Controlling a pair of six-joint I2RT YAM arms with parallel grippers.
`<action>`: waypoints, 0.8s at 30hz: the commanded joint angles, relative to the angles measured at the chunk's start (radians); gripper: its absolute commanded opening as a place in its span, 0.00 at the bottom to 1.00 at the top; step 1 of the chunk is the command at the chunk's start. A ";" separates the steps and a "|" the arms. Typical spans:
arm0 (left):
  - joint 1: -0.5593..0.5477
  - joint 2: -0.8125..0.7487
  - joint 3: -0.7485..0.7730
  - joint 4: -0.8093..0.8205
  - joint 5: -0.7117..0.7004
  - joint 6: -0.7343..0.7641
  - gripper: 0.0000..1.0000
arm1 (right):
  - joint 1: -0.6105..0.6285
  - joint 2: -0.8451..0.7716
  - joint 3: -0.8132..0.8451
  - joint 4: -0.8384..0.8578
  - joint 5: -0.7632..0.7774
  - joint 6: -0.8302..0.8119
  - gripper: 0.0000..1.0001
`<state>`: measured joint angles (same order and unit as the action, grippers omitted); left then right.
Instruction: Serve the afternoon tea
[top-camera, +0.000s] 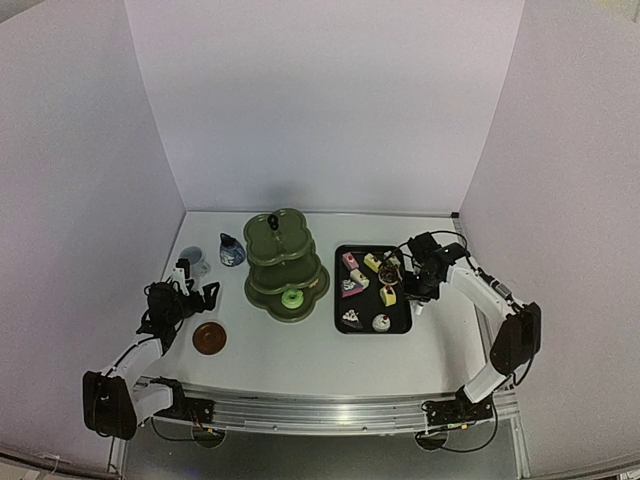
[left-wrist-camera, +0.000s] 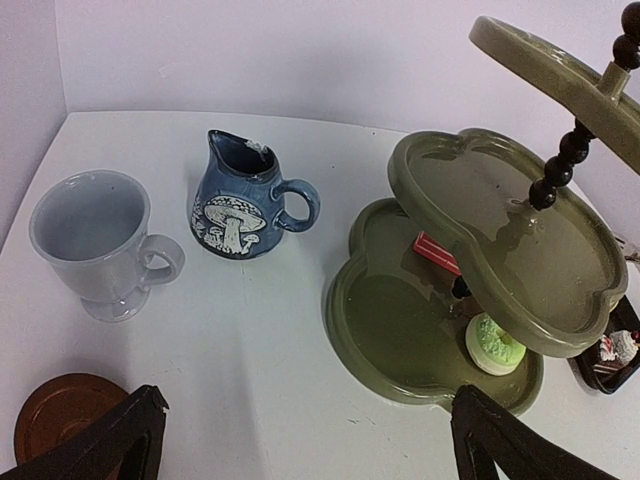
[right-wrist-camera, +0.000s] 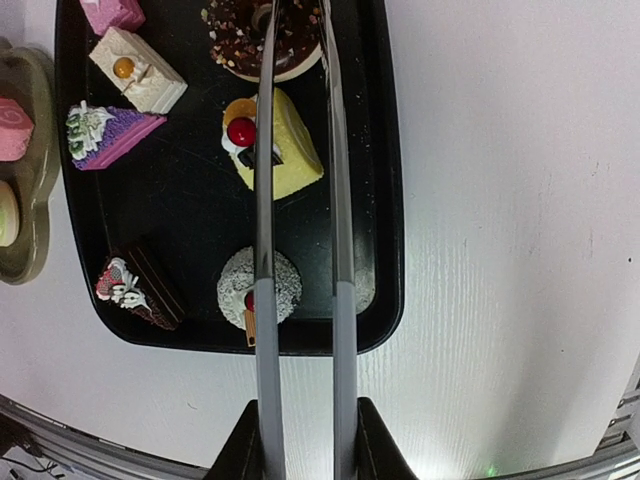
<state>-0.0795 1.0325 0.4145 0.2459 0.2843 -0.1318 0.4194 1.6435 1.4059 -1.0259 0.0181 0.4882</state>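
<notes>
My right gripper is shut on the thin metal tongs. Their tips close on a chocolate doughnut at the far end of the black tray. Several other small cakes lie on this tray, among them a yellow one and a white round one. The olive three-tier stand carries a green cake and a pink one on its bottom tier. My left gripper hangs open over bare table. Ahead of it are the white mug, the dark-blue pot and a brown coaster.
White walls close in the table on three sides. The tray lies just right of the stand, and the right arm reaches over its right edge. A metal rail runs along the near edge.
</notes>
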 joint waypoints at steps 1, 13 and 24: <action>0.003 -0.009 0.004 0.051 -0.008 0.002 1.00 | -0.004 -0.045 0.001 -0.010 0.000 -0.017 0.00; 0.009 0.000 0.025 0.044 0.001 0.020 1.00 | 0.185 -0.101 0.090 -0.038 0.044 -0.051 0.00; 0.012 0.009 0.026 0.061 0.018 0.032 1.00 | 0.486 -0.094 0.103 -0.059 -0.110 -0.044 0.00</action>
<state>-0.0719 1.0355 0.4145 0.2482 0.2868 -0.1202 0.8383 1.5445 1.4533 -1.0750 -0.0049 0.4530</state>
